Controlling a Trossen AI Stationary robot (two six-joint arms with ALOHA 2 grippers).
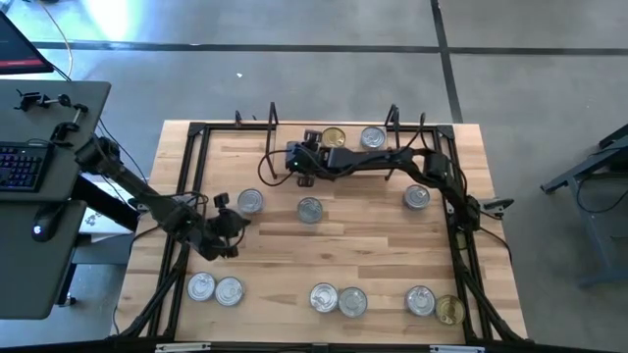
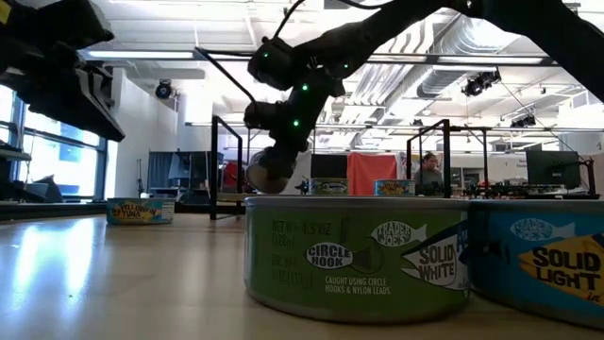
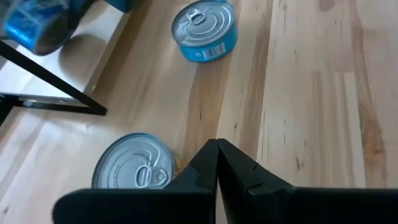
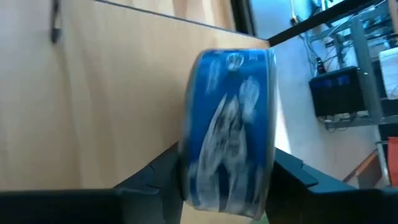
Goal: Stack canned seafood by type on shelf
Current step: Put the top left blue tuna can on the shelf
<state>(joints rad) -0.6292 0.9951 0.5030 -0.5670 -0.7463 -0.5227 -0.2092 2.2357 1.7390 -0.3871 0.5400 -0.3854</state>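
Several short round tins lie about the tabletop in the high view, most with silver lids. A gold-lidded tin point(image 1: 334, 137) and a silver one point(image 1: 373, 137) stand on the shelf point(image 1: 402, 137) at the far edge, between its black wire uprights. My right gripper point(image 1: 294, 162) reaches over the shelf's left end and is shut on a blue-labelled tin point(image 4: 227, 130). My left gripper point(image 1: 228, 233), fingers shut point(image 3: 217, 155), hovers low at the table's left beside a silver-lidded tin point(image 3: 134, 169); a blue-sided tin point(image 3: 205, 30) stands farther off. My right gripper pinches the blue-labelled tin between its two fingers point(image 4: 155, 177), one on each flat face, so the tin's curved side wall point(image 4: 230, 93) faces the wrist camera. The tin is turned on edge. In the low view it hangs clear above the table point(image 2: 267, 175).
Loose tins stand at mid-table point(image 1: 309, 209), right of it point(image 1: 417, 196) and in a row along the near edge point(image 1: 339, 299), with a gold-lidded one at the near right point(image 1: 449, 311). A black frame borders the tabletop point(image 1: 186, 176). A desk with a keyboard point(image 1: 20, 167) stands left.
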